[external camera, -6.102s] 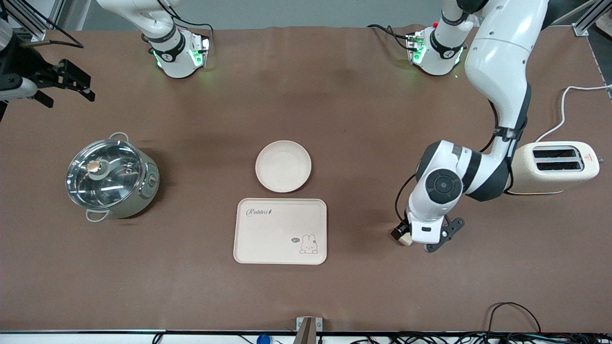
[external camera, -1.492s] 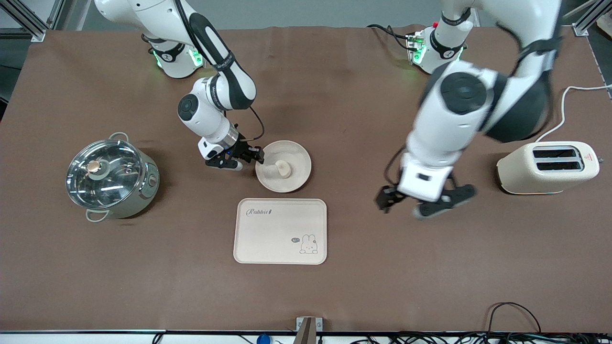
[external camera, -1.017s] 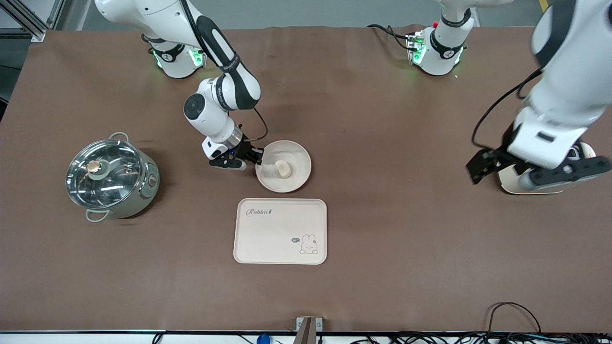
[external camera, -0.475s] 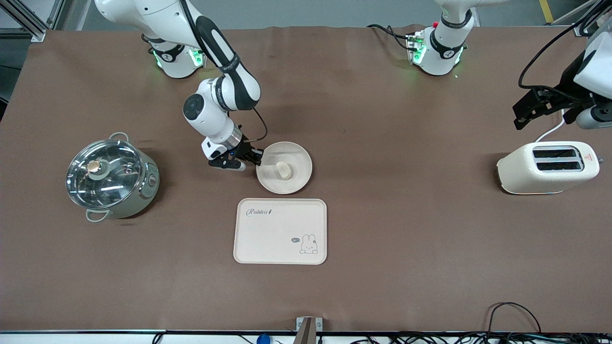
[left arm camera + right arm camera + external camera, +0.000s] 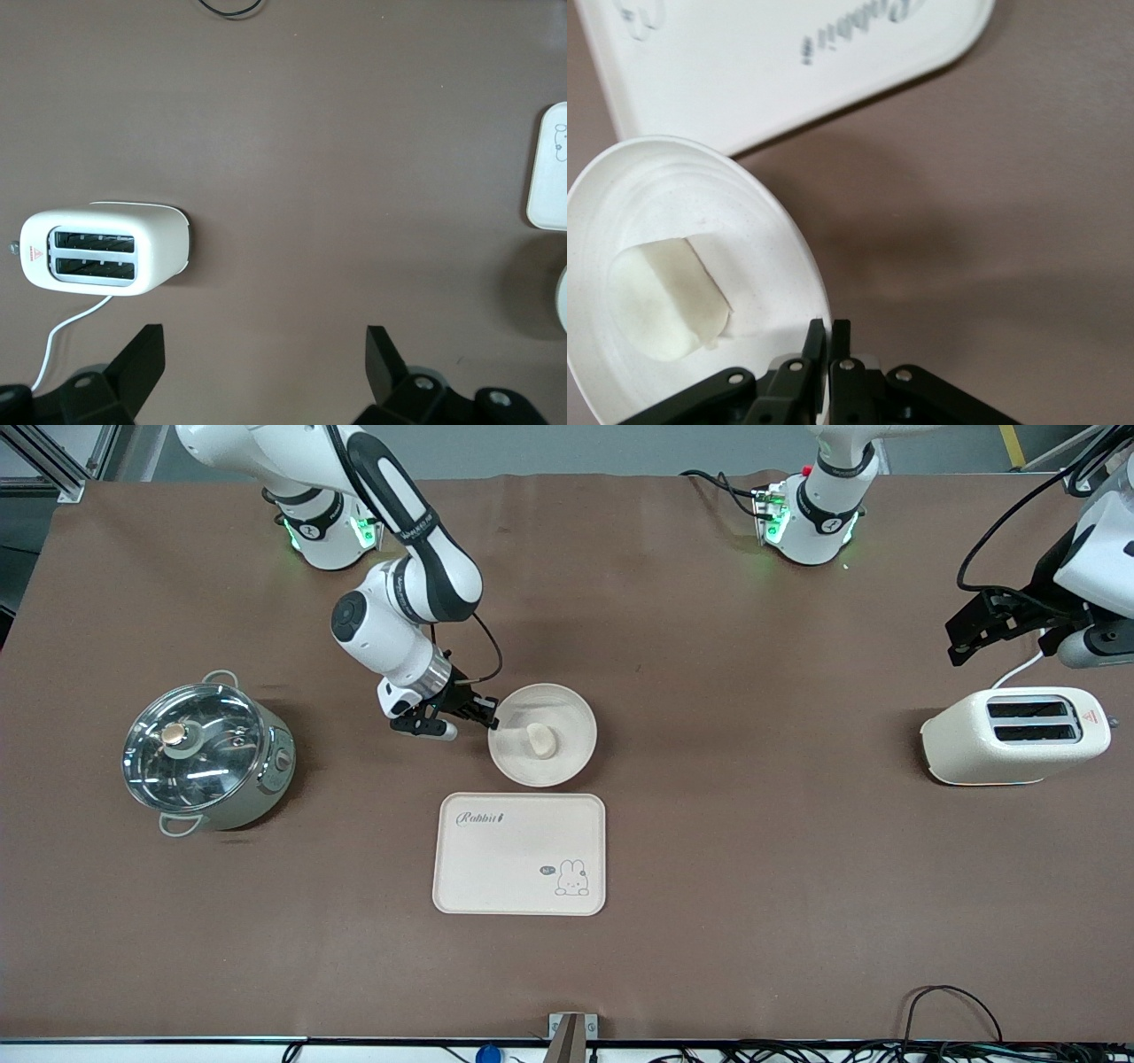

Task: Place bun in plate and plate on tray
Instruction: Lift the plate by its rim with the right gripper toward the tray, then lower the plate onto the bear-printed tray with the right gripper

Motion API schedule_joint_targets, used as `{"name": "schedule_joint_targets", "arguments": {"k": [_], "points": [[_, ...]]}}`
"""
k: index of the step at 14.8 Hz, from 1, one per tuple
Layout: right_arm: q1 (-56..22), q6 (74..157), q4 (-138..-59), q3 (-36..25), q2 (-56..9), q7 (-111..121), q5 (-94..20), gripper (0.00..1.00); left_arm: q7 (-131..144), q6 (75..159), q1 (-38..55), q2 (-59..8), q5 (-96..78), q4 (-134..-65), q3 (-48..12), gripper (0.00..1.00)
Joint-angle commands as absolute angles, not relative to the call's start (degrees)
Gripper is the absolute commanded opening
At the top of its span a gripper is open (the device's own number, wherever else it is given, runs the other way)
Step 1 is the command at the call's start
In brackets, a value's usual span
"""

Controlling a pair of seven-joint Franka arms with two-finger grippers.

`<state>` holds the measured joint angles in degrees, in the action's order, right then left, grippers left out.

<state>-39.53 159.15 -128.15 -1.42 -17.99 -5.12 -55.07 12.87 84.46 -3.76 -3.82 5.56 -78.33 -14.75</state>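
Altogether one pot [image 5: 206, 755], one plate [image 5: 567, 760] holding one bun [image 5: 540, 740], one tray [image 5: 520, 854] just nearer the camera, one toaster [image 5: 1014, 734]. Right gripper [image 5: 490, 720], arm angled down, pinches the plate's rim; left gripper [image 5: 1019, 631] hangs spread wide above the toaster.

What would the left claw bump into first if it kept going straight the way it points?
Probably just the bare brown table. The open left claw points down at it, with the cream toaster off to one side and nothing between its fingers. Depth is hard to judge, so this is a guess.
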Motion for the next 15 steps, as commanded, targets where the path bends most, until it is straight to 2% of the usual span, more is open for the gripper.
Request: {"name": "schedule_joint_targets", "arguments": {"k": [1,2,4,8,10,12,15], "points": [[-38.9,158.3,-124.7,-1.8,-17.0,-4.5,-56.8,0.00,10.4,84.3,-4.6,-2.8,4.6,-78.7,-14.6,1.00],[-37.8,158.1,-121.4,-1.9,-18.4,-4.5,-56.6,0.00,9.7,84.3,-5.4,-2.8,4.5,-78.7,-14.8,1.00],[-34.9,156.7,-112.9,-1.9,-26.3,-4.3,-55.7,0.00,6.3,84.3,-6.2,-2.7,3.2,-78.7,-14.5,1.00],[-28.9,153.6,-100.1,-1.9,-37.5,-4.2,-51.0,0.00,5.4,84.3,0.9,1.2,0.5,-83.0,-5.5,1.00],[-26.6,148.1,-96.9,-1.9,-39.3,-4.4,-47.0,0.00,5.5,84.4,2.2,3.1,0.4,-86.6,-4.8,1.00],[-24.2,142.6,-96.0,-2.0,-39.0,-4.7,-43.5,0.00,5.7,84.5,2.3,2.5,0.4,-86.7,-5.3,1.00],[-23.8,142.4,-96.0,-2.0,-39.4,-4.4,-42.6,0.00,5.6,84.5,2.2,2.0,0.4,-86.4,-5.4,1.00]]}}
